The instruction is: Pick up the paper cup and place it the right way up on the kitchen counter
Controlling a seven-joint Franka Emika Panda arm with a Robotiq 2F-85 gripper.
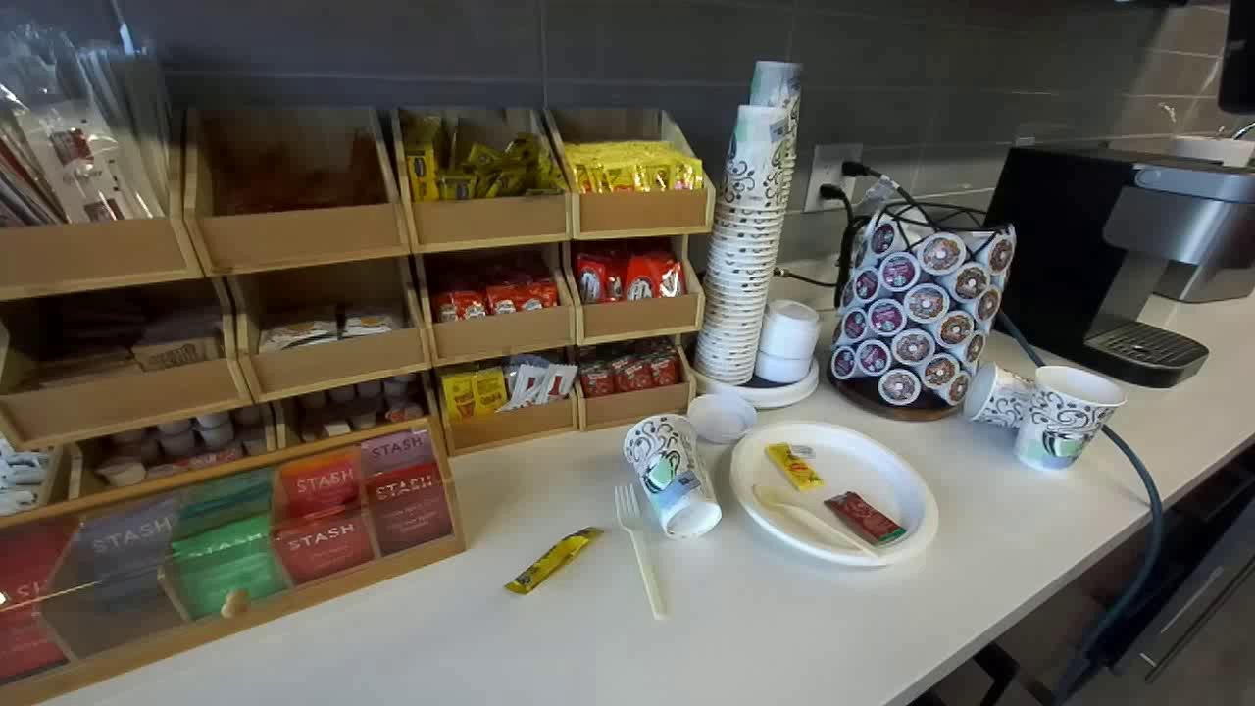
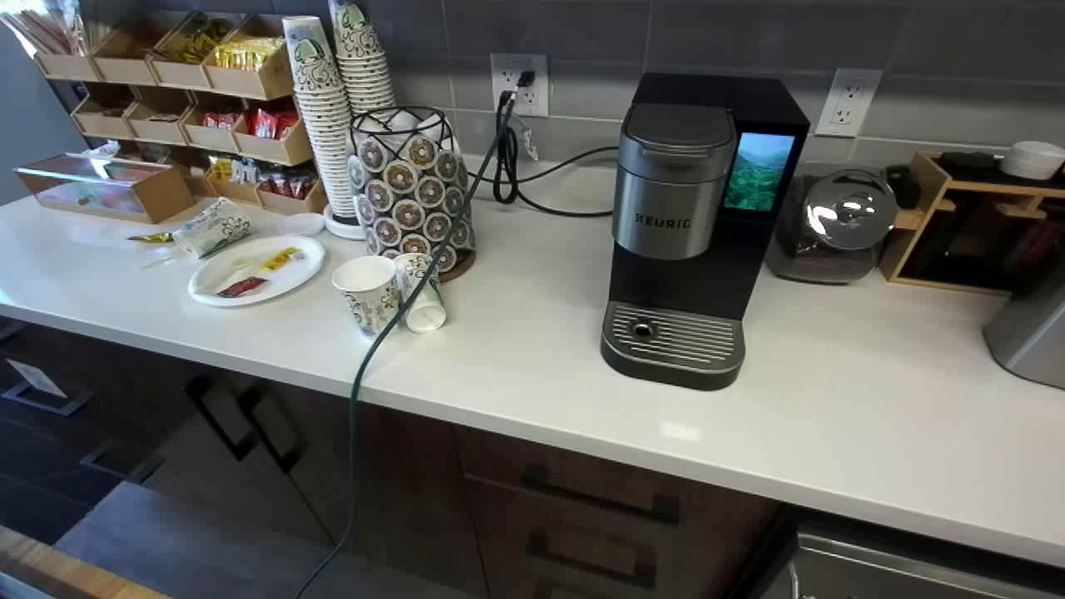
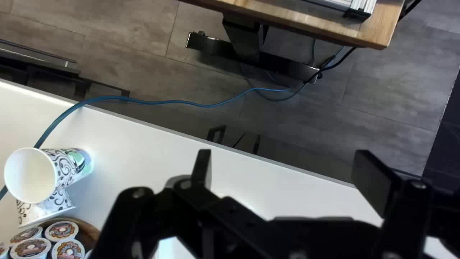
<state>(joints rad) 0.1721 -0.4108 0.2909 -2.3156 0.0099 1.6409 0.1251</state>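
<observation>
A white paper cup point(image 1: 677, 480) with green-and-dark print lies on its side beside the plate; it also shows in an exterior view point(image 2: 213, 228). Two similar printed cups are by the pod holder: an upright cup point(image 1: 1069, 420) and a cup lying on its side point(image 2: 424, 295) against it. In the wrist view the upright cup point(image 3: 70, 165) and the lying cup point(image 3: 46, 208) are at the left edge. The pale kitchen counter point(image 2: 516, 366) is under them. My gripper point(image 3: 282, 162) is open and empty above the counter's front edge, right of the two cups. It is outside both exterior views.
A white plate point(image 1: 927, 490) holds packets and a spoon. A fork point(image 1: 642, 559) and yellow packet point(image 1: 554, 561) lie nearby. Tall cup stacks point(image 1: 745, 265), a pod holder point(image 1: 922, 314), a wooden rack point(image 1: 490, 230) and coffee machine point(image 2: 682, 225) stand behind. A cable point(image 3: 57, 118) crosses the counter edge.
</observation>
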